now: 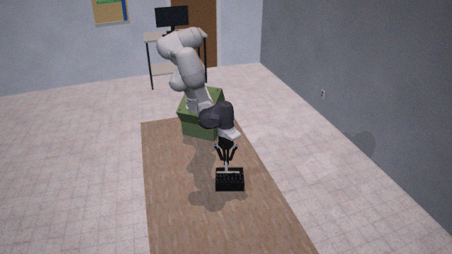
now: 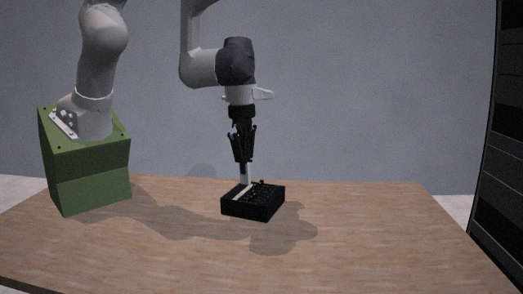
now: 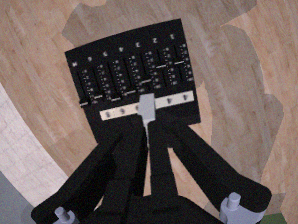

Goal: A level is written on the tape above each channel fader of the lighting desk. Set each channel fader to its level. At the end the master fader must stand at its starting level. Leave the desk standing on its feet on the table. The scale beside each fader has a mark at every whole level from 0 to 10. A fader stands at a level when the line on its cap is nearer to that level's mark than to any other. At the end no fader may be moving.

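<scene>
The lighting desk (image 1: 229, 180) (image 2: 255, 200) (image 3: 136, 76) is a small black box standing on the wooden table (image 1: 183, 219) (image 2: 286, 253). It has a row of several faders and a white tape strip (image 3: 120, 111) (image 2: 243, 192) along its edge nearest the arm. In the wrist view the fader caps stand at differing heights along their slots. My gripper (image 1: 226, 166) (image 2: 244, 178) (image 3: 148, 105) is shut with nothing between its fingers. It points straight down, with its tips just above the tape strip near the middle of the row. The writing on the tape is too small to read.
The green robot base block (image 1: 199, 118) (image 2: 83, 163) stands at the table's far end behind the desk. A dark shelf unit (image 2: 500, 135) stands off the table's right side. A small desk with a monitor (image 1: 171, 17) is far back in the room.
</scene>
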You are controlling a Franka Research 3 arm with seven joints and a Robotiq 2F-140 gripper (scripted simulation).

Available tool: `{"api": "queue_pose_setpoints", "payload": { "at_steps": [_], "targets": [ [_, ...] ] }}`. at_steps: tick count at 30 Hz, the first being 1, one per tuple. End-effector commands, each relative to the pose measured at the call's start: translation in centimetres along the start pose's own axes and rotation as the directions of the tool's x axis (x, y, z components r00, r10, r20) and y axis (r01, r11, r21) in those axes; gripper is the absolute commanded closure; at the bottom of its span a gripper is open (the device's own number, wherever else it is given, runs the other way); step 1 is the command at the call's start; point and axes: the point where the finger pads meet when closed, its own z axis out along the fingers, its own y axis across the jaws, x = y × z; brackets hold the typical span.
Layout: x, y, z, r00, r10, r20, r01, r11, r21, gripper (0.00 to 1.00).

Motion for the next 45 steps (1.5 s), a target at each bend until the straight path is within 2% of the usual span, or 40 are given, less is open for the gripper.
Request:
{"api": "queue_pose_setpoints", "payload": {
  "at_steps": [1, 20, 45],
  "targets": [
    [0.08, 0.16, 0.35, 0.996, -0.087, 0.032, 0.087, 0.996, -0.018, 1.0],
    [0.08, 0.18, 1.18, 0.996, -0.087, 0.032, 0.087, 0.996, -0.018, 1.0],
    [0.08, 0.18, 1.24, 0.996, -0.087, 0.032, 0.087, 0.996, -0.018, 1.0]
  ]
}}
